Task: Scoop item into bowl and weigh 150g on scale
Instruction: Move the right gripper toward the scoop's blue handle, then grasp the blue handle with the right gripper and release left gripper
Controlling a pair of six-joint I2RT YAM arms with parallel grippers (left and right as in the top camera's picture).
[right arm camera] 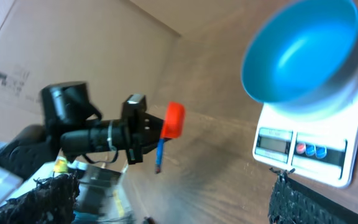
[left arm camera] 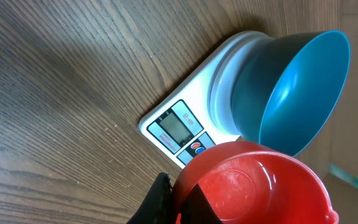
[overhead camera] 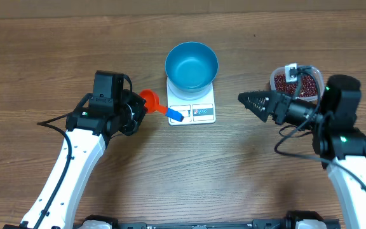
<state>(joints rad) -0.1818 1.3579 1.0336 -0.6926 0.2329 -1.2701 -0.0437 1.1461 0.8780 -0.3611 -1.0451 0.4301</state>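
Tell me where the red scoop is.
In the overhead view, the red scoop is left of centre, held by the left gripper, just beside the scale that carries the blue bowl.

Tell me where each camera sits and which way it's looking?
Overhead: above the table, looking straight down; left arm, right arm, left tool and right tool show.
Left wrist: on the left arm, facing the scale and blue bowl; its dark fingertip and the red scoop it holds show.
Right wrist: on the right arm, facing across to the left arm; its open black fingers frame the bottom.
Shared: both wrist views see the blue bowl on the scale.
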